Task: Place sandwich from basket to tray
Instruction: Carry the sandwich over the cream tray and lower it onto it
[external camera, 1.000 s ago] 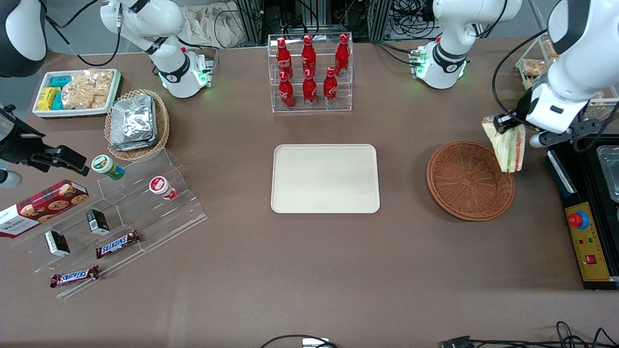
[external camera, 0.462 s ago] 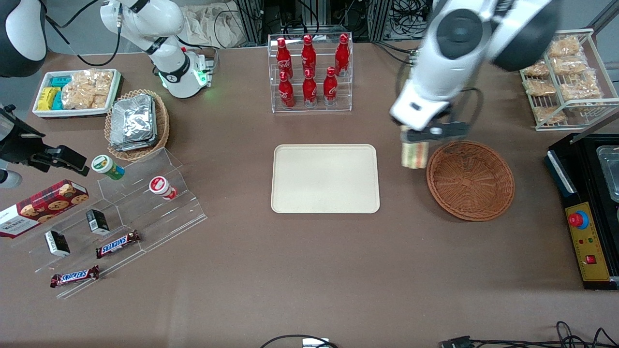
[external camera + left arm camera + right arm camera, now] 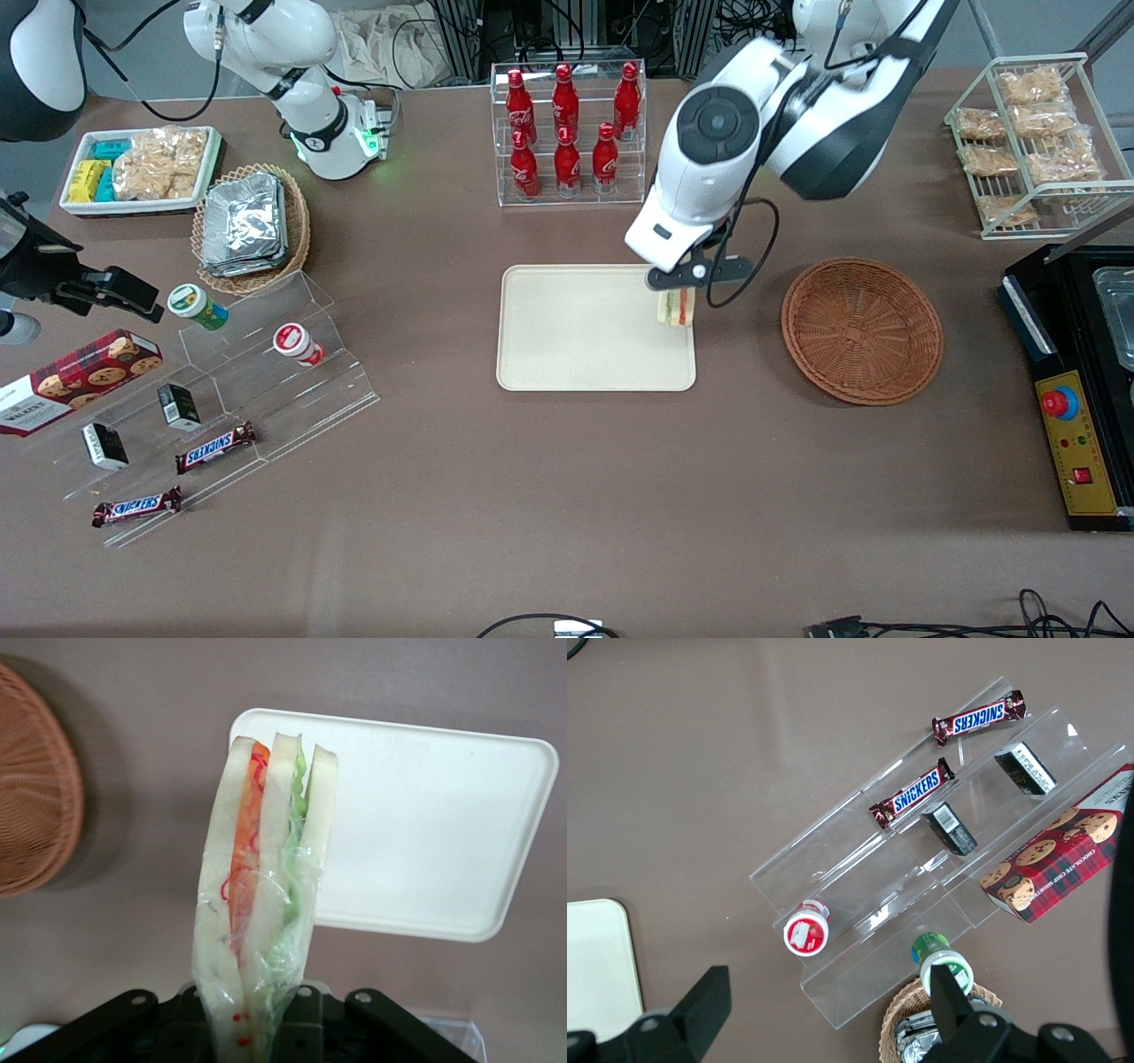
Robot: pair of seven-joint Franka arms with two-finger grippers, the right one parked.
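Brown counter: end effector [image 3: 677, 297], gripping the sandwich [image 3: 675, 307], is now hovering over the tray [image 3: 576, 346] edge nearest the emptied basket [image 3: 861, 330].

red cola bottles [image 3: 567, 133] in clear rack, farther from front camera | foil packets in oval wicker basket [image 3: 251, 228] toward parked arm's end | two Snickers bars [image 3: 215, 447] on acrylic steps [image 3: 266, 372] | cookie box [image 3: 75, 378] beside steps | wire rack of snack bags [image 3: 1032, 142] toward working arm's end

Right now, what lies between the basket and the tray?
In the front view, bare brown tabletop lies between basket and tray. The gripper holds the sandwich over the tray's edge nearest the basket.
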